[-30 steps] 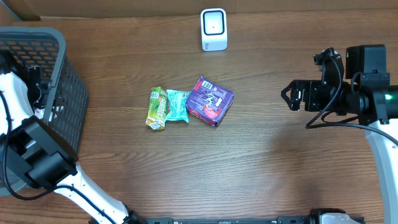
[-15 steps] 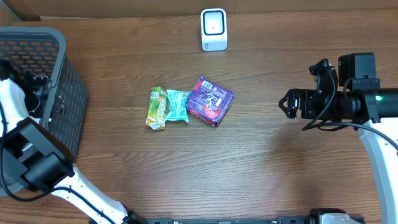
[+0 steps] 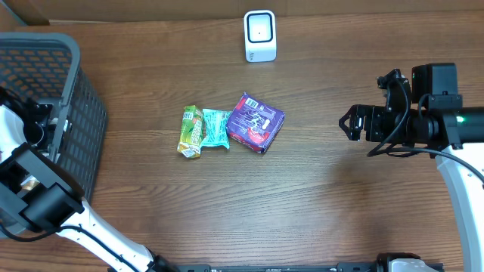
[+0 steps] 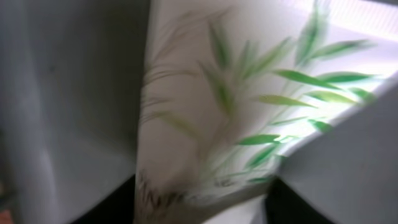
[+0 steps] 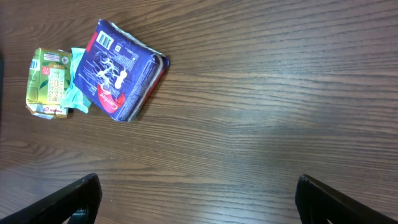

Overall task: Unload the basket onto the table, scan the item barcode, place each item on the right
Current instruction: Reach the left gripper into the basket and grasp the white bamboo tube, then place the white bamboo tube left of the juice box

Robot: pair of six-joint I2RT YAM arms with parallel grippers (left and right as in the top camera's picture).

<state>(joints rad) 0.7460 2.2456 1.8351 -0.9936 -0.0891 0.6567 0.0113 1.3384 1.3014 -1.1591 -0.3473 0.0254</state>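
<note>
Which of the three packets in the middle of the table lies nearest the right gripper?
The purple packet; it ends the row on the right gripper's side.

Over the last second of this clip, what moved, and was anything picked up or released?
The right pincer edged inward toward the three snack packs, open throughout. The left arm shifted toward the near edge inside the basket; it has a white leaf-print packet in its jaws. The packs, the scanner and the basket stayed put.

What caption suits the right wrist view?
Open right gripper above wooden table; purple packet, teal wrapper and green packet clustered at upper left.
</note>
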